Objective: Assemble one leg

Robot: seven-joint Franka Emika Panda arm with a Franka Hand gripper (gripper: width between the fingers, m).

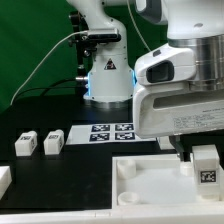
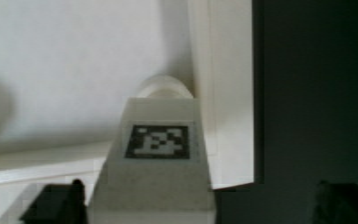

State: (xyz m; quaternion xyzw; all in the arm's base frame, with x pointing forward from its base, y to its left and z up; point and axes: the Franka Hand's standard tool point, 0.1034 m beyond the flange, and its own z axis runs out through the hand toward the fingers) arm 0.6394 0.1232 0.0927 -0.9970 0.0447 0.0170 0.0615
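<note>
The leg (image 1: pixel 205 166), a small white block with a black-and-white tag, stands upright at a corner of the large white tray-like piece (image 1: pixel 150 186) on the exterior view's right. My gripper (image 1: pixel 199 151) is right above it. In the wrist view the leg (image 2: pixel 158 150) points away between my fingertips (image 2: pixel 51 205), tag facing the camera. It is close to one finger and has a wide gap to the other. My gripper (image 2: pixel 197 207) is open around the leg and does not clamp it. The tray's rim (image 2: pixel 222 90) runs beside the leg.
Two more small white legs (image 1: pixel 25 143) (image 1: pixel 53 143) lie on the black table at the exterior view's left, and another white part (image 1: pixel 4 180) shows at the left edge. The marker board (image 1: pixel 110 131) lies in front of the arm's base (image 1: pixel 107 75).
</note>
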